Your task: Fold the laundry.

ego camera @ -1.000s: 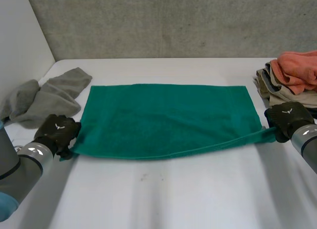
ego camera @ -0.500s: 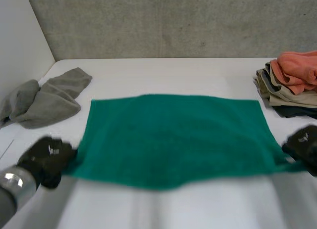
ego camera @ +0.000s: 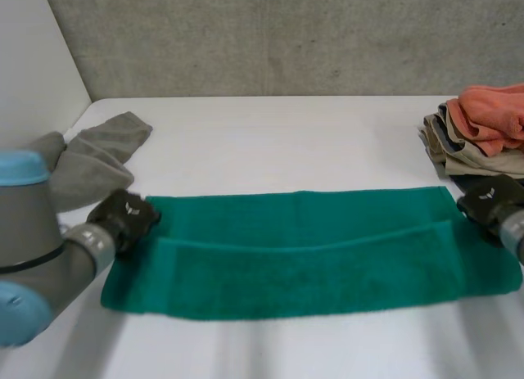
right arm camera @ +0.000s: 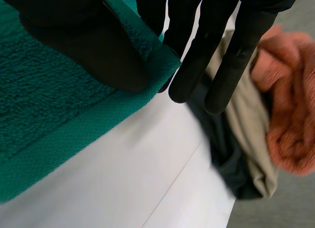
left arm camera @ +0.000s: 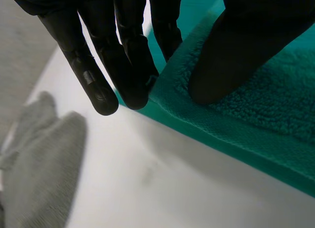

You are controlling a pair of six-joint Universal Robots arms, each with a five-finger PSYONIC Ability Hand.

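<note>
A green towel [ego camera: 303, 252], still being folded in half lengthwise, is held partly off the white worktop [ego camera: 270, 142] with its long axis running from side to side and its upper layer stopping short of the far edge. The left robot hand [ego camera: 124, 218] is clamped on the left corner of the towel edge being folded over, thumb on top of the pile and fingers at the edge; the right robot hand [ego camera: 489, 200] pinches the right corner of that edge the same way. A crumpled grey cloth [ego camera: 94, 162] sits beyond the left corner, and a stack of folded clothes [ego camera: 483, 137] topped in orange sits just past the right one.
</note>
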